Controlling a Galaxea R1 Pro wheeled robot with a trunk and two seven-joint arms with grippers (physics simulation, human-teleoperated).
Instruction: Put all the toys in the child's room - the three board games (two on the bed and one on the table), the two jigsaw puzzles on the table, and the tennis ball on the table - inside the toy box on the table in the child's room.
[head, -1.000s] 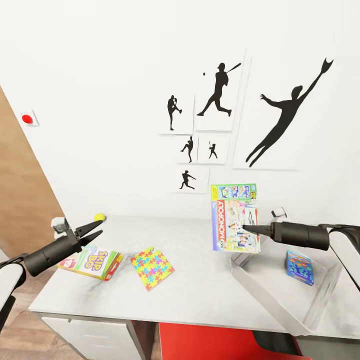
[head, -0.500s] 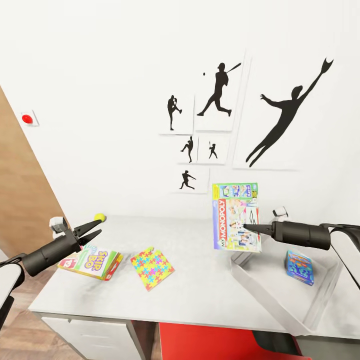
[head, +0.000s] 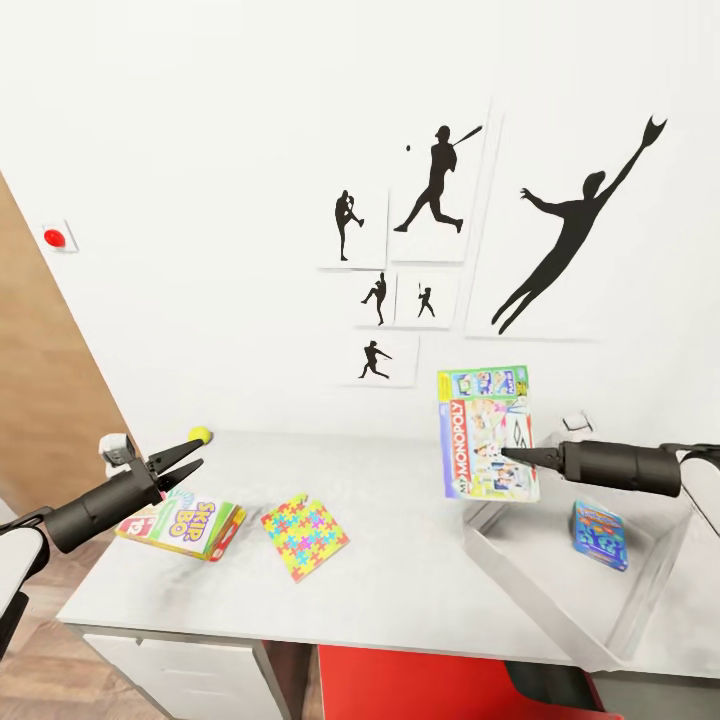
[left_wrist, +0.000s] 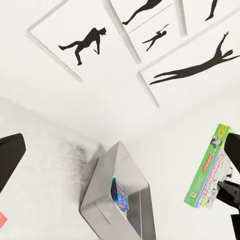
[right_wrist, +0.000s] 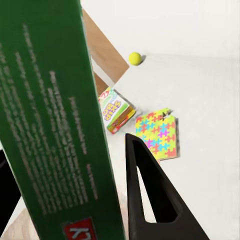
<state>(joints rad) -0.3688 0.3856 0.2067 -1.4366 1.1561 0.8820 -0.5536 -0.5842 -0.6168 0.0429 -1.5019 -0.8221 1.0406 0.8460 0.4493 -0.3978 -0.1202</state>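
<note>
We see a red round button (head: 54, 238) on a small white plate on the wall, near ten o'clock in the head view. A wooden door panel (head: 40, 400) slants down just below it. Toward one o'clock hangs a cluster of white pictures with black sports figures. The largest is a leaping catcher (head: 570, 240), with a batter (head: 437, 180) at its nine o'clock and a pitcher (head: 347, 225) farther out that way. Three smaller pictures sit beneath them. At six o'clock we see a red seat (head: 410, 685), and at eight o'clock a strip of plank floor (head: 40, 640).
</note>
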